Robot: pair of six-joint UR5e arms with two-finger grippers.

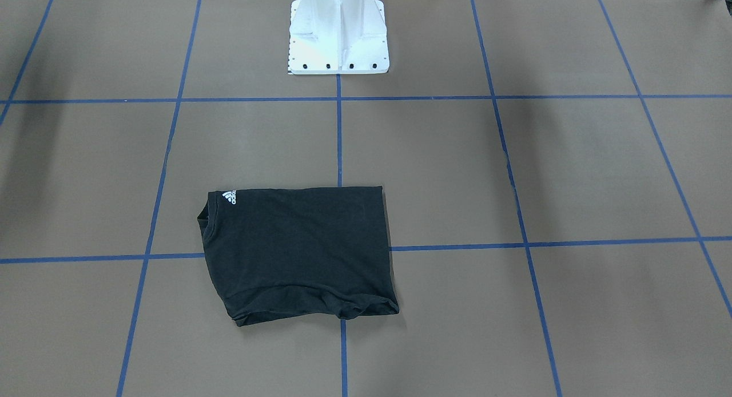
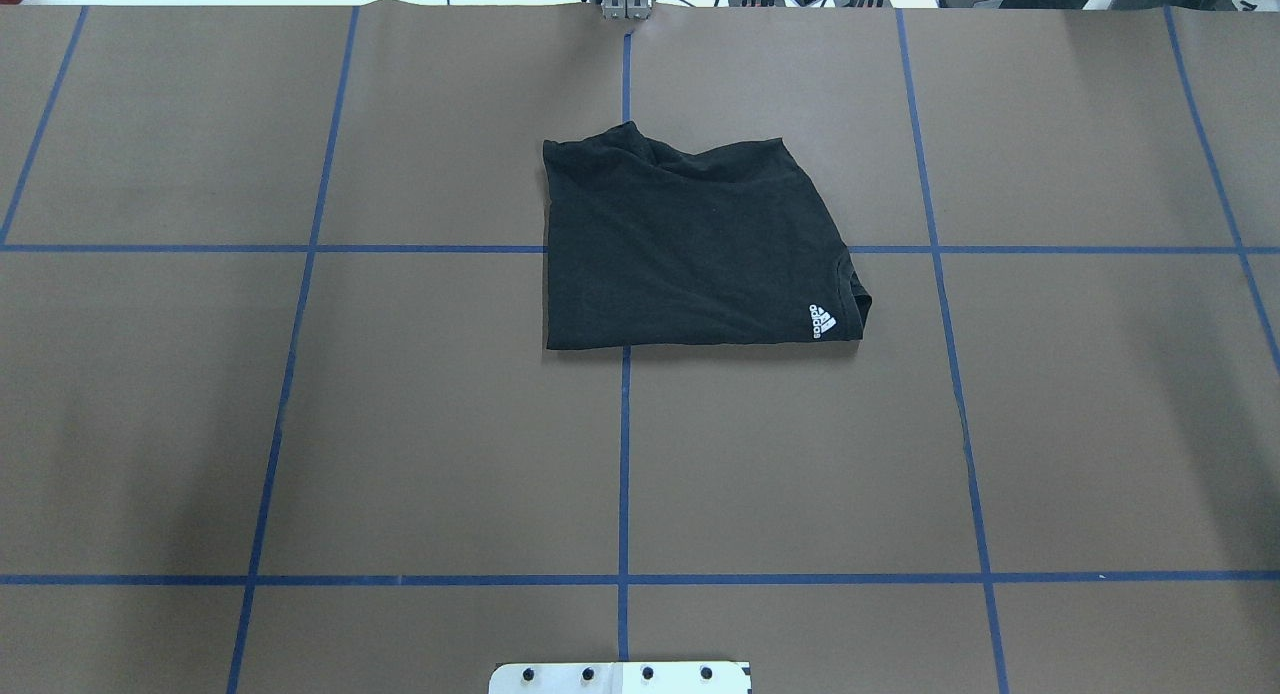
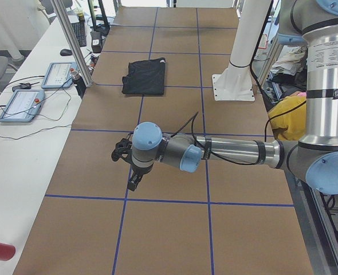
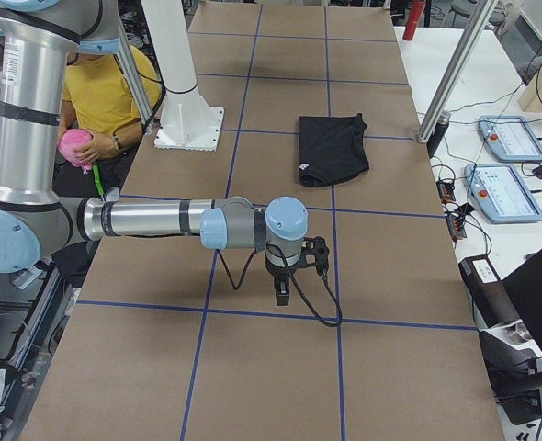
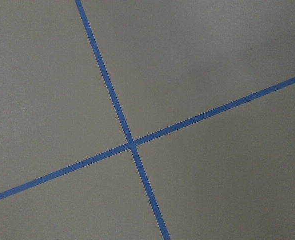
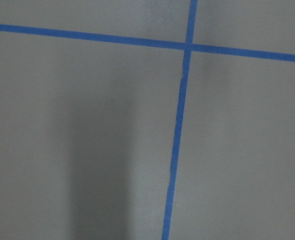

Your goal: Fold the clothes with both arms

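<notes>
T-shirt (image 2: 690,254), folded, flat on table (image 2: 300,424); left tool (image 3: 133,181), right tool (image 4: 283,292) away, openness indiscernible.

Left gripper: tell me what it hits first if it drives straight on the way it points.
The left gripper points roughly straight down, so likely the bare table near a blue tape crossing. The T-shirt lies far off.

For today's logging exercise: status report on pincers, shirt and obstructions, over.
Left pincer and right pincer above table, far from shirt; open or shut, cannot tell. Shirt folded, flat, untouched. Nothing in the way.
</notes>
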